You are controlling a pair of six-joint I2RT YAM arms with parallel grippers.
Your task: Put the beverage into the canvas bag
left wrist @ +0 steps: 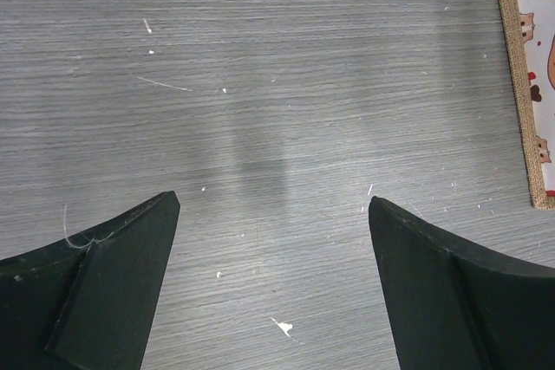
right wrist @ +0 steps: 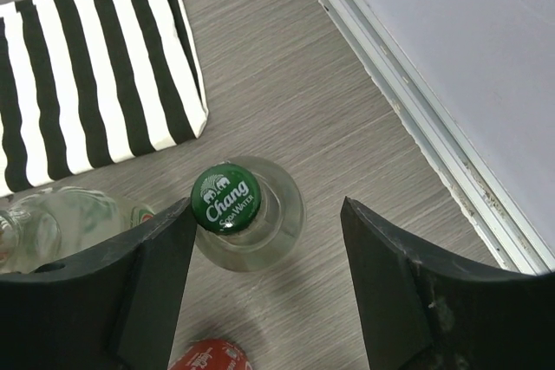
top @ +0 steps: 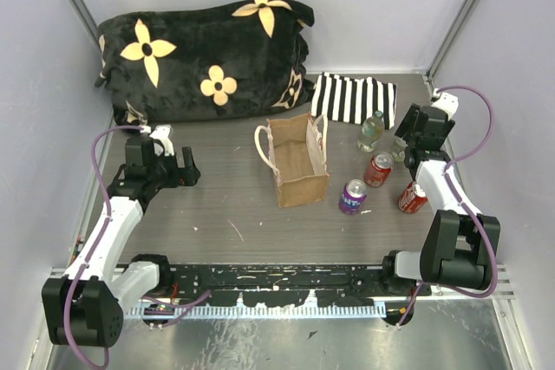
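The tan burlap canvas bag [top: 299, 164] with cream handles stands open mid-table; its edge shows in the left wrist view [left wrist: 525, 84]. A clear glass Chang soda bottle with a green cap [right wrist: 227, 198] stands upright under my right gripper [right wrist: 267, 214], which is open around it, the cap close to the left finger [right wrist: 147, 275] and not gripped. My right gripper [top: 409, 138] is at the back right of the table. My left gripper [left wrist: 273, 199] is open and empty over bare table, left of the bag [top: 178, 166].
A second clear bottle [top: 371, 131] stands left of the gripper. Two red cans [top: 377, 169] [top: 413, 198] and a purple can [top: 352, 197] stand right of the bag. Behind are a striped fabric piece [right wrist: 95, 67] and a black flowered cushion [top: 204, 58]. The right wall rail [right wrist: 416, 119] is close.
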